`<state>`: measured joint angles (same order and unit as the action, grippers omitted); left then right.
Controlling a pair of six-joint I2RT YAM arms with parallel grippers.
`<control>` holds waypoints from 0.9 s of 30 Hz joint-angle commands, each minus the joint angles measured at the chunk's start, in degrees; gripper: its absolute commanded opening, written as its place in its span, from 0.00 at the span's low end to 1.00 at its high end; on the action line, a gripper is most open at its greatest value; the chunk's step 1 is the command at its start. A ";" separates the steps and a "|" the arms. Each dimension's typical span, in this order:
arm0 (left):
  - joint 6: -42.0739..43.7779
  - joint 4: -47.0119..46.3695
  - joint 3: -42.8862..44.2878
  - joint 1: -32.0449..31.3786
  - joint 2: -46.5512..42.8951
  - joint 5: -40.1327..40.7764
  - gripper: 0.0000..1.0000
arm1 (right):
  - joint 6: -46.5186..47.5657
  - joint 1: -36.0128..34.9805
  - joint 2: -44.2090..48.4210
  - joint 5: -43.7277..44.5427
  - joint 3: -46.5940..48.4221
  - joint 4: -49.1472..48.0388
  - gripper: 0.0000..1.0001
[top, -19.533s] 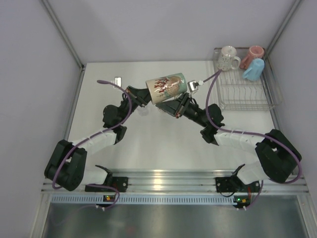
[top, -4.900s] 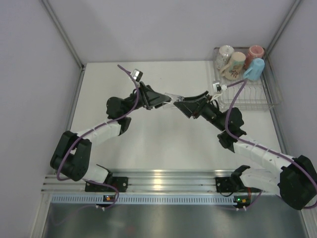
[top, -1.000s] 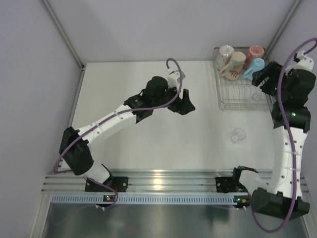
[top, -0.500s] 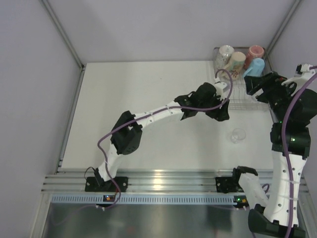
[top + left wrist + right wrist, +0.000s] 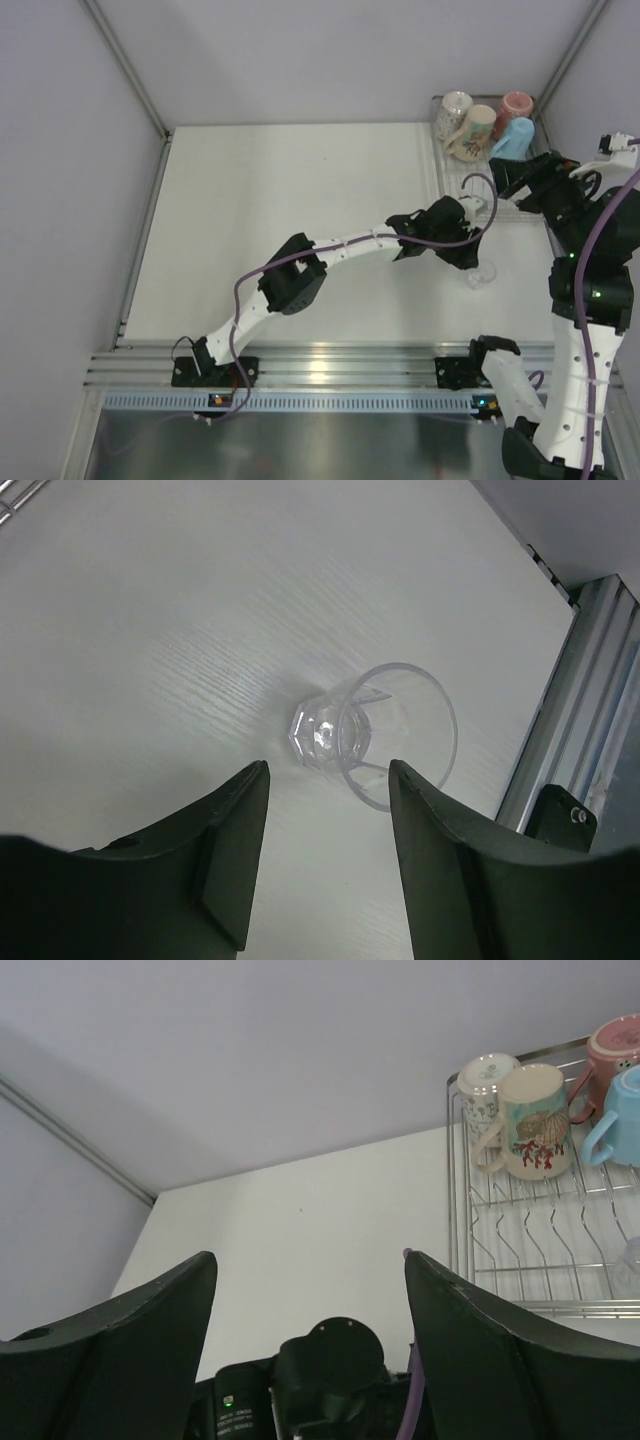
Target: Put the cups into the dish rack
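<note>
Top view: four mugs point(image 5: 487, 125) stand in the rack point(image 5: 500, 205) at upper right, a clear glass point(image 5: 481, 272) stands upright at lower right; left wrist: left gripper point(image 5: 325, 780) spread just short of the glass, best lowered and closed gently across its slippery body; right wrist: right gripper point(image 5: 310, 1270) spread, empty.

L arm point(image 5: 340, 250) is stretched out long, from its base at the near left way over to the right side, w/ a small bend at the elbow. L gripper point(image 5: 468, 258) at the end tips down. In L wrist view its 2 black fingers point(image 5: 230, 850) stand wide apart, not squeezing anything.

R arm point(image 5: 580, 330) stands up tall from its base at the near right & its top bends over to the left. R gripper point(image 5: 515, 180) sits up high. In R wrist view its fingers point(image 5: 160, 1310) are spread wide too. The 2 grippers are near each other, not touching.
</note>
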<state>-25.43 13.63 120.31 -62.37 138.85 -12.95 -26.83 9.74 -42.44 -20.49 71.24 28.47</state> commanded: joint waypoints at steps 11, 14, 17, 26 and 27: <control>-1.38 -2.11 4.40 -0.47 4.24 1.00 0.53 | 1.69 -1.12 0.77 -0.08 5.40 2.82 0.76; -1.73 -2.11 4.23 -0.47 4.50 0.12 0.46 | 1.78 -1.04 0.69 -0.08 4.87 2.64 0.76; -2.17 -2.11 3.44 -0.47 4.24 -0.58 0.40 | 2.13 -1.04 0.78 0.28 4.52 2.73 0.76; -6.29 -6.76 -2.70 -0.12 -0.31 -7.26 0.00 | 1.52 -1.04 1.04 0.02 1.98 0.11 0.76; -6.99 -8.08 -6.28 0.05 -1.46 -8.05 0.00 | 1.17 -1.04 1.21 -0.42 0.40 -0.60 0.76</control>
<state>-30.20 9.63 118.37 -62.57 142.54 -17.54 -25.58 9.45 -41.67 -20.51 73.45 30.65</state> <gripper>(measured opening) 0.063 0.762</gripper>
